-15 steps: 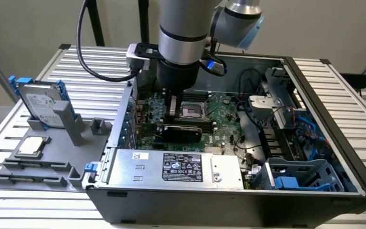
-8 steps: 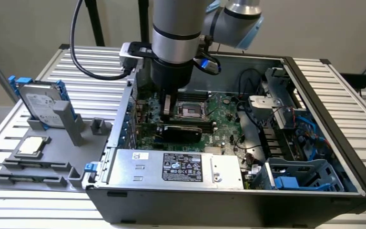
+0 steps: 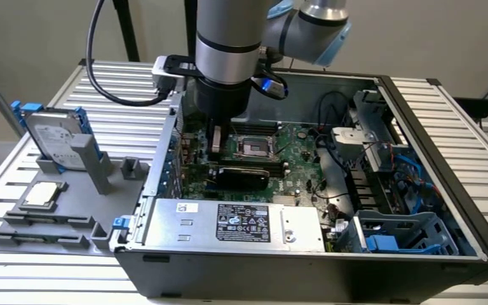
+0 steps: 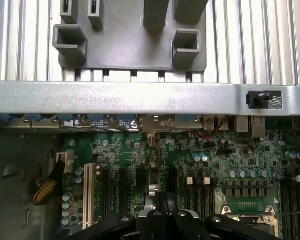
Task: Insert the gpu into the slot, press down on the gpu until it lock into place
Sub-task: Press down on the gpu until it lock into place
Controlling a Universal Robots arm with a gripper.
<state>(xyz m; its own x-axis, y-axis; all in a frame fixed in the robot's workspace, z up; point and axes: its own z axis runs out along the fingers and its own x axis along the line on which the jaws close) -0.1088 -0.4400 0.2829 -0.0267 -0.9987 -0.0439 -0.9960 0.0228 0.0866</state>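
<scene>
1. The fingers (image 4: 166,212) are seen drawn together to a narrow point above the motherboard (image 4: 200,165), with nothing gripped between them.
2. In the exterior view they (image 3: 216,143) are held just above the gpu (image 3: 237,173), probably for pressing.
3. The gpu stands upright on its edge on the board, apparently seated over the slot, which is hidden.
4. The computer case (image 3: 413,159) is laid open on the bench (image 3: 473,121), giving access from above.
</scene>
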